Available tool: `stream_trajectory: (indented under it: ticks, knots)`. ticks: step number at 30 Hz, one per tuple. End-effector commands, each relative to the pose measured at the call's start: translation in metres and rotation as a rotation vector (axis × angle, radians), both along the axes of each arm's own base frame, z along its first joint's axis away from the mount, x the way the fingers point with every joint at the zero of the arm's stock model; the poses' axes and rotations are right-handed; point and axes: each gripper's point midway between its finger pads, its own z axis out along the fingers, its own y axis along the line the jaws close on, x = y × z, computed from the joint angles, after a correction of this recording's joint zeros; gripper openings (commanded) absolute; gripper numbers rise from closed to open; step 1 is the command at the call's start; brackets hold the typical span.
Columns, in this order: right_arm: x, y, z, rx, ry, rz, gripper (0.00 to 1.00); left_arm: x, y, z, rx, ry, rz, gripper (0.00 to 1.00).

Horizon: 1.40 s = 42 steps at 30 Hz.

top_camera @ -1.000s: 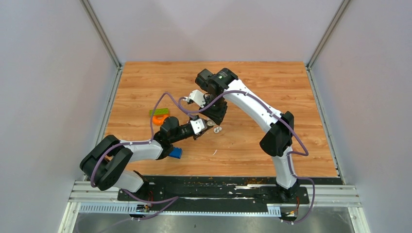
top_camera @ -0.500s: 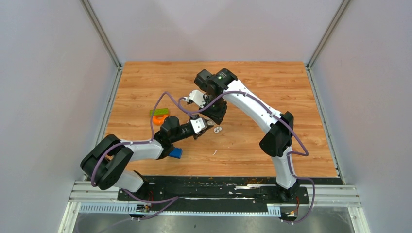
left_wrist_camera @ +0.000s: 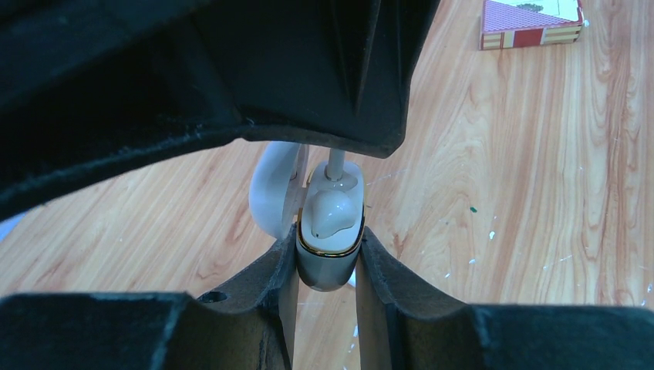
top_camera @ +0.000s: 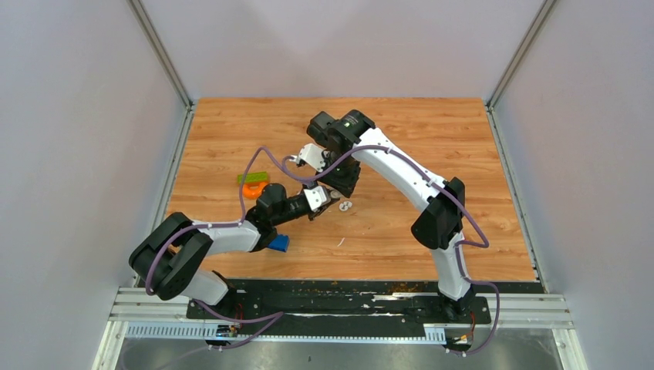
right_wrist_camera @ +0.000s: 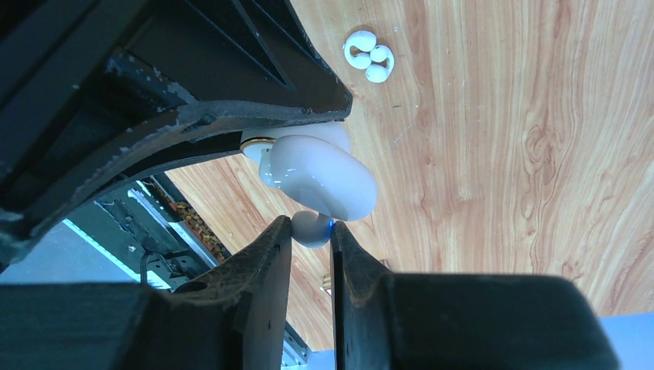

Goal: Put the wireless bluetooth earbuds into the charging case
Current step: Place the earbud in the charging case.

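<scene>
My left gripper (left_wrist_camera: 327, 250) is shut on the open charging case (left_wrist_camera: 328, 266), a white case with a gold rim; its lid (left_wrist_camera: 271, 193) stands open to the left. A white earbud (left_wrist_camera: 332, 212) sits in the case's cavity, its stem pointing up under my right gripper. My right gripper (right_wrist_camera: 311, 231) is shut on a small white earbud (right_wrist_camera: 310, 229), right against the case (right_wrist_camera: 324, 179). Both grippers meet mid-table in the top view, the left gripper (top_camera: 332, 202) just below the right gripper (top_camera: 340, 192). More loose earbuds (right_wrist_camera: 369, 58) lie on the wood beside them and also show in the top view (top_camera: 345, 206).
A blue toy brick (top_camera: 278, 243) lies by my left forearm. An orange piece (top_camera: 251, 190) and a green piece (top_camera: 254, 177) lie at the left. A small white scrap (top_camera: 340, 241) lies nearer the front. A small red-and-white box (left_wrist_camera: 530, 19) shows in the left wrist view.
Both arms have barely moved; both grips are unchanged.
</scene>
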Motion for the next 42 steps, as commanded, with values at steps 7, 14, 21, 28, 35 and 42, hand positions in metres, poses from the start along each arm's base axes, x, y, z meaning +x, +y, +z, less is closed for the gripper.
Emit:
stream_trajectory:
  ticks: [7,14,21,28,35,42]
  knots:
    - [0.002,0.012,-0.006,-0.029,-0.04,0.035,0.19,0.007,-0.009,0.023,-0.039,-0.052,0.009,0.08]
    - [0.002,0.015,-0.002,-0.018,-0.054,0.03,0.21,0.006,-0.01,0.021,-0.031,-0.048,0.008,0.08]
    - [0.001,0.013,-0.002,-0.025,-0.057,0.038,0.21,0.006,-0.011,0.02,-0.029,-0.048,0.008,0.08]
    - [0.003,-0.001,-0.006,-0.086,-0.074,0.047,0.19,0.007,-0.011,0.018,-0.019,-0.046,0.017,0.08]
    - [0.003,0.0,-0.01,-0.094,-0.064,0.048,0.18,0.006,-0.012,0.019,-0.026,-0.04,0.014,0.08]
    - [0.003,0.008,-0.01,-0.065,-0.053,0.037,0.18,0.006,-0.014,0.023,-0.052,-0.024,0.012,0.08]
